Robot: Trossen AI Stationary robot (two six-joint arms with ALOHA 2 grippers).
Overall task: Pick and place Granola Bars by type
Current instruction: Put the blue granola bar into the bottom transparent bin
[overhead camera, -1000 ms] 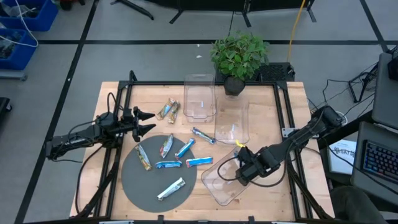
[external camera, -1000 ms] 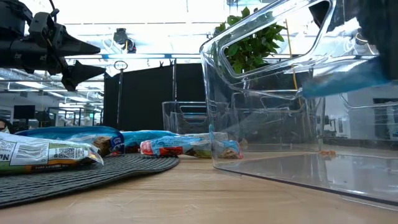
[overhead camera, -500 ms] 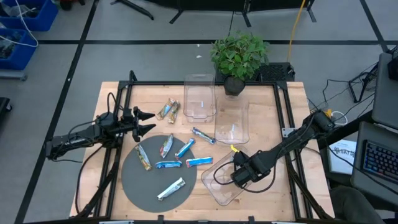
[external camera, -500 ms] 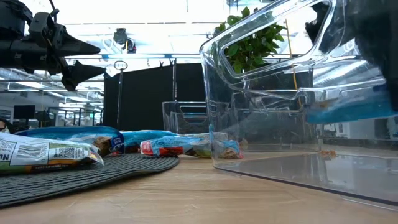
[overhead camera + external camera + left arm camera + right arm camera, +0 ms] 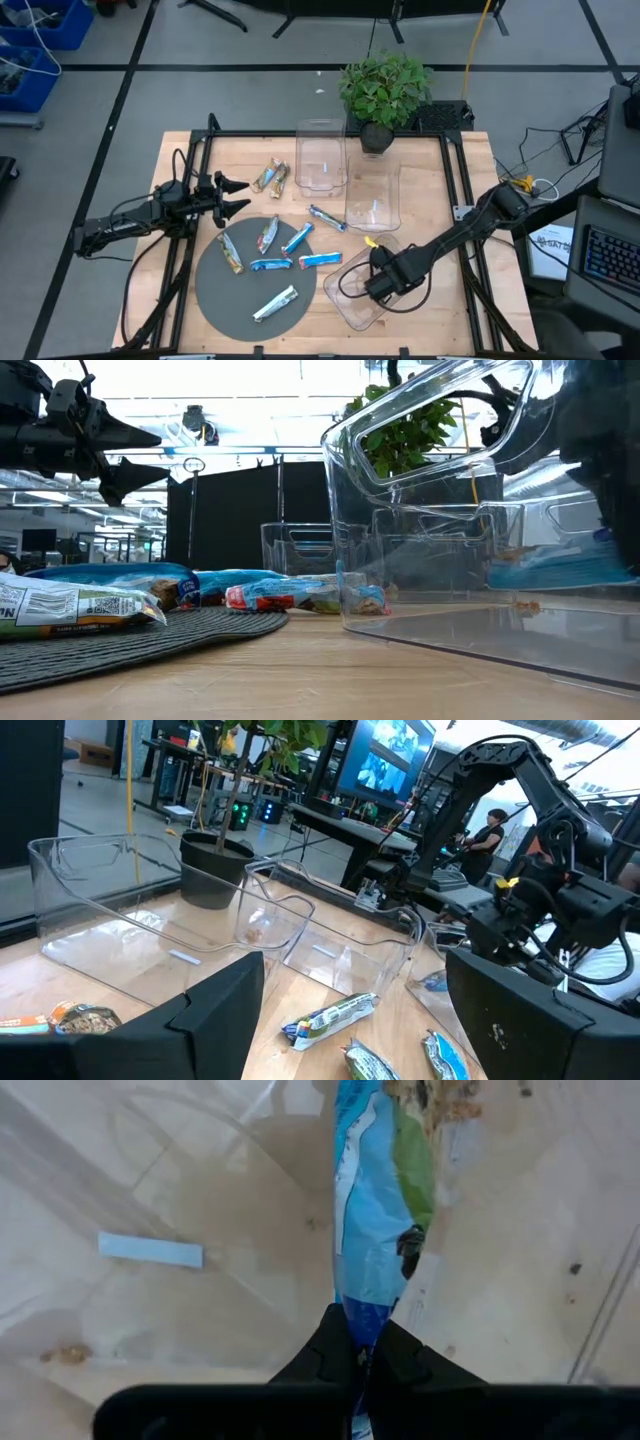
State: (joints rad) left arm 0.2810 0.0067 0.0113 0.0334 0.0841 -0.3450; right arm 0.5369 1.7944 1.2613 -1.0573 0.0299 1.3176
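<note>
While the right gripper [image 5: 362, 1352] pinches one end of a bright blue foil-wrapped granola bar [image 5: 380, 1210], that bar sticks out sideways from the fingertips, long axis across the fingers, inside the clear plastic bin nearest the table's front edge [image 5: 362, 312]. In the low view the bar [image 5: 560, 568] sits low, close to the bin floor (touching or just above, can't tell). Wrapper is blue with a green patch and brownish print at the far end, slightly crumpled.

The right arm is the only one near this bin. The left gripper [image 5: 228, 198] hovers well apart on the other side of the table with fingers spread, holding nothing, just beyond the rim of the round dark grey mat [image 5: 215, 297].

Loose bars remaining: several blue and silvery ones on the mat [image 5: 271, 264], and a tan pair on bare wood [image 5: 271, 177], the latter nearer the left gripper.

Likely next is release into the bin.
</note>
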